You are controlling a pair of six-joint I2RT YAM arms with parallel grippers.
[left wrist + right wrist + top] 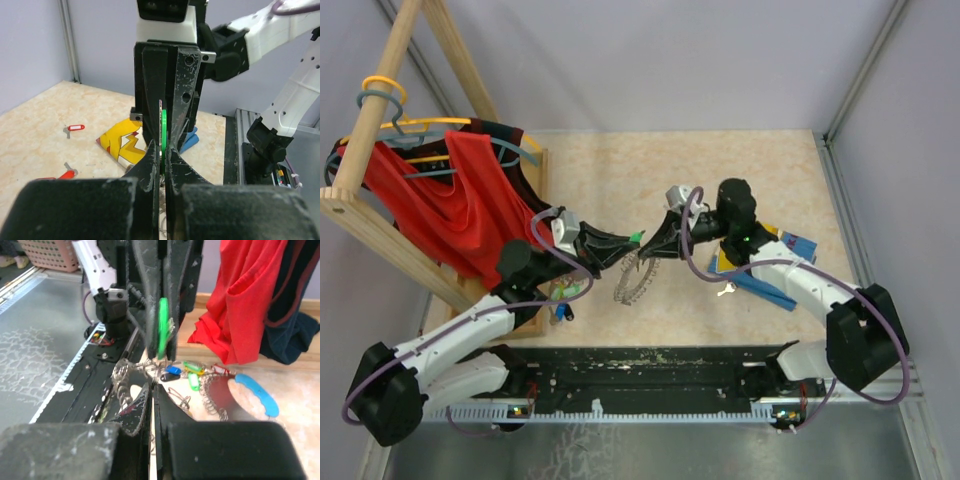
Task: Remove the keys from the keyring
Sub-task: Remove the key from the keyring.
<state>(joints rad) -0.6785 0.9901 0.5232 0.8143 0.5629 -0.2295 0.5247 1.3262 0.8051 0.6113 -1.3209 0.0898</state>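
Bench: a beige marbled bench (720, 170) fills the middle of the overhead view.
Room: plain lilac-grey walls (670, 60); at upper left, a wooden rack (380, 238) draped with a red garment (450, 210).
Left tool (161, 155): closed tight on the green-tagged key (163, 131), centre frame.
Right tool (152, 392): closed, tip to tip with the left; what it pinches is unclear.
Keyring (632, 282): just below the meeting tips.
Loose keys: red-tagged keys (75, 128) lie on the bench, left of frame in the left wrist view.
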